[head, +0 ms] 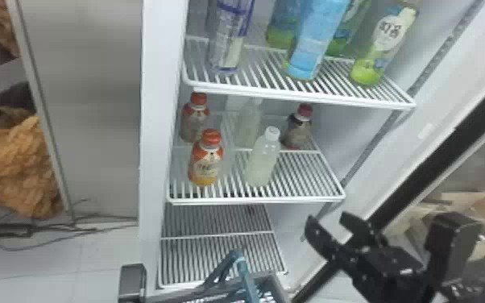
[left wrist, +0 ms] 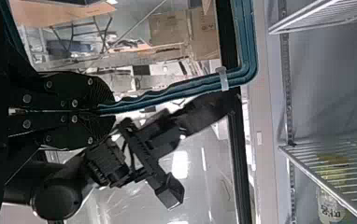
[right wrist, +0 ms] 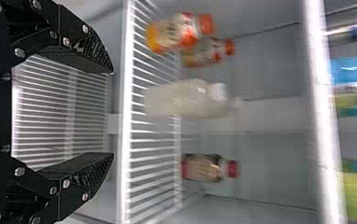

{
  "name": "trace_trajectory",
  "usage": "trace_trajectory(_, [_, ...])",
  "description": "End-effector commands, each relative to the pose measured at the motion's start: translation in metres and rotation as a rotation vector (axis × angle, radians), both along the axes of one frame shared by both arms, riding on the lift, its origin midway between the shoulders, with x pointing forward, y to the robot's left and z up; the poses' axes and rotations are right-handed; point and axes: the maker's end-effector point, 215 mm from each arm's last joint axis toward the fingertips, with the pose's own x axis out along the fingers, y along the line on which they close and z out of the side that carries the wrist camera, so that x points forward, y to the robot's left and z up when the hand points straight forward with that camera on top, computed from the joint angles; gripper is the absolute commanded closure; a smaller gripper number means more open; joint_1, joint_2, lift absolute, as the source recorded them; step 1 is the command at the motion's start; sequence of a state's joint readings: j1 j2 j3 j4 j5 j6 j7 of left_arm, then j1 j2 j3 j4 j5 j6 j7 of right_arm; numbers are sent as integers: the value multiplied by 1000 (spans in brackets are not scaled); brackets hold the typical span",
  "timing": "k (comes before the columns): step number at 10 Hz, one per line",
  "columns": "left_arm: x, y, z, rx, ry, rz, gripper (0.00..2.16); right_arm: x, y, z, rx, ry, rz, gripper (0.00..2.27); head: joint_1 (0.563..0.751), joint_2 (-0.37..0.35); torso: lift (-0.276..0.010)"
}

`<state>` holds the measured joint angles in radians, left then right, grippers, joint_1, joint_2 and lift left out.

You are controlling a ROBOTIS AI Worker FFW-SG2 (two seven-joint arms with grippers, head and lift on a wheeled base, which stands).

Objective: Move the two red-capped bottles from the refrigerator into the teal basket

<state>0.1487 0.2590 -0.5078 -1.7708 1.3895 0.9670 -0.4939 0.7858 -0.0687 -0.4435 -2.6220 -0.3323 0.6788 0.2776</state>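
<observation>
Head view, lower right: my right claw [head: 328,219] is spread, its two black fingers wide apart, in front of the refrigerator [head: 153,121] and below the right front corner of its middle shelf [head: 306,177]. In the right wrist view, that shelf's front rail lies just past my fingertips.

My left claw [head: 132,282] is partly in at the head view's bottom edge; the left wrist view shows its fingers pressed together, pinching the teal handle [left wrist: 167,95]. The basket [head: 276,282] sits low at the head view's bottom edge, in front of the lower shelf [head: 213,225].

Farther out, the two bottles I'm after stand upright on the left of the middle shelf. The front orange-capped bottle [head: 205,163] is near the rail, and the rear orange-capped bottle [head: 194,121] is behind it, slightly left. To their right are a front white-capped bottle [head: 262,161] and a rear white-capped bottle [head: 249,125]; a dark-red-capped bottle [head: 297,131] stands farther right, toward the back.

Above, the top shelf [head: 260,66] bears a striped bottle [head: 229,36] on the left, a blue bottle [head: 314,44] near the middle and a green bottle [head: 382,48] at right. Beyond the refrigerator's left side, I see tan cloth [head: 20,169] and dark cables [head: 72,229].
</observation>
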Motion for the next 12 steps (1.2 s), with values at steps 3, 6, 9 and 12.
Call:
trace_trajectory(3, [-2,-1,0,-3,3,-4,1122,48,-32,44,-15,-320,-50,323,695,-350,-228])
trace_trajectory(6, [-3,-2,2,-7,4,-8,1121,75,-59,48,-39,-458,-106,117,695,-350,-228])
trace_trajectory(9, [-6,-4,4,-12,8,-18,1121,106,-81,34,-60,-501,-140,90,695,-350,-228])
trace_trajectory(12, [-8,-6,8,-21,6,-29,1121,150,-88,18,-56,-501,-142,85,695,-350,-228])
